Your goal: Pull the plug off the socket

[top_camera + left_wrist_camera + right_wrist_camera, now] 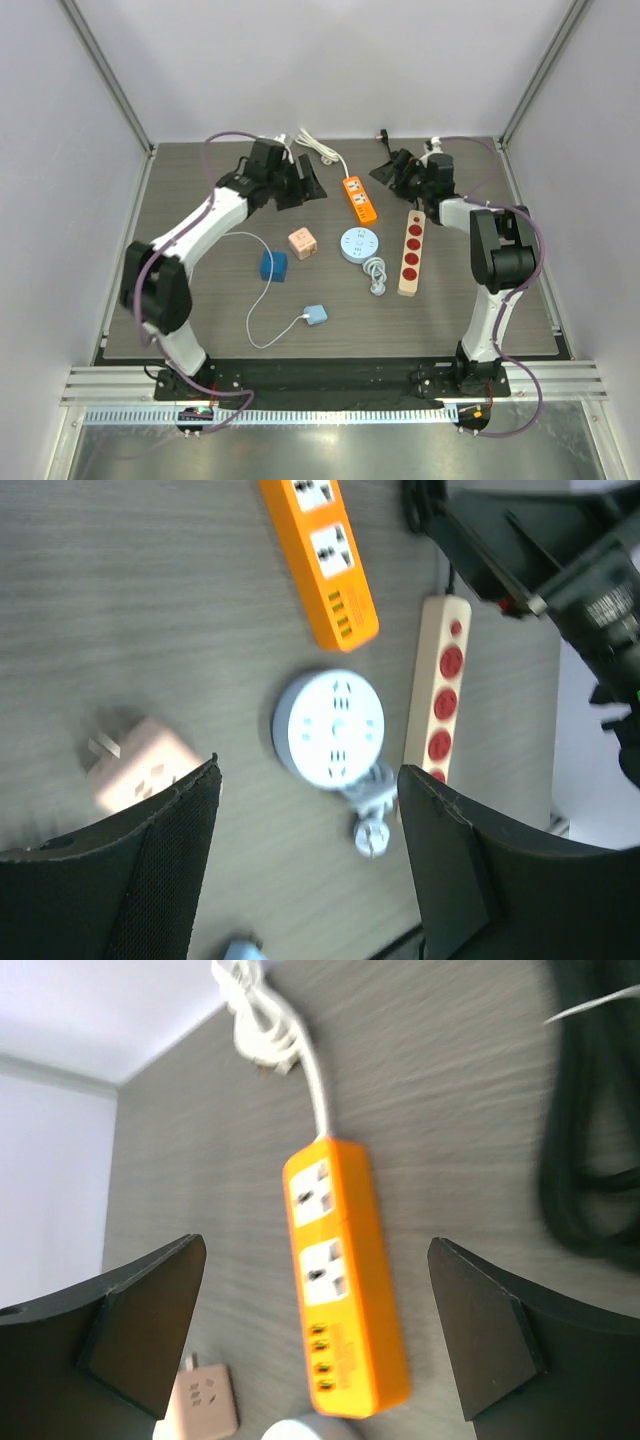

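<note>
Disc socket between cube adapter and strip

Orange strip open above; round socket near its end.

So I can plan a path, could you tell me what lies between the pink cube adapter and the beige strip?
The round socket lies between the pink cube adapter and the beige strip, as the top view shows.

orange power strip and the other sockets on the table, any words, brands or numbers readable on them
No text can be read in any view.
orange power strip: no print shows.
round white socket: only slots, no words.
beige strip with red sockets: none.
pink cube adapter: blurred, none.
label on the right arm: pale print, too blurred.
</note>
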Motion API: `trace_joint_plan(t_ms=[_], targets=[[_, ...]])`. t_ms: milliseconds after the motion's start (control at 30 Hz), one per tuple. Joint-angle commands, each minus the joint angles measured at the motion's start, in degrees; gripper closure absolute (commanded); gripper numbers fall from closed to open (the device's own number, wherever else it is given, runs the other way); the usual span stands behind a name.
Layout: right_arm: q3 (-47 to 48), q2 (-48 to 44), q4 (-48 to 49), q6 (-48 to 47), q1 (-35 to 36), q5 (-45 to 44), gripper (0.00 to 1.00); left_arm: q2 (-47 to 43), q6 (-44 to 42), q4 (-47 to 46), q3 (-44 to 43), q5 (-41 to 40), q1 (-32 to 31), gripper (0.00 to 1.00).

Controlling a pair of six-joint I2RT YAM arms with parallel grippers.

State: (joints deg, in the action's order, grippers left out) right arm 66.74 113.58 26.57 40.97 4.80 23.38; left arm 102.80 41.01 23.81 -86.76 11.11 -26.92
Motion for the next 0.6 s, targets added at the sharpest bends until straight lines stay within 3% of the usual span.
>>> trace_joint_plan(t_ms=[0, 267, 567], targets=[[0.9, -8.5, -4.5, -5.8, 4.7, -5.3, 0.01, -9.9, -2.3, -0.2, 7.6, -0.7, -0.9, 0.27], [-5.5, -21.5, -12.3, -10.0, 17.2, -14.1, 0.0, -39.7, 2.7, -5.5, 34.5, 3.5, -1.3, 0.25], [-29.5, -44.9, -21.6, -5.3, 29.2, -30.9, 0.0, -63.1, 14.2, -19.4, 58.0, 7.2, -1.5, 0.23]])
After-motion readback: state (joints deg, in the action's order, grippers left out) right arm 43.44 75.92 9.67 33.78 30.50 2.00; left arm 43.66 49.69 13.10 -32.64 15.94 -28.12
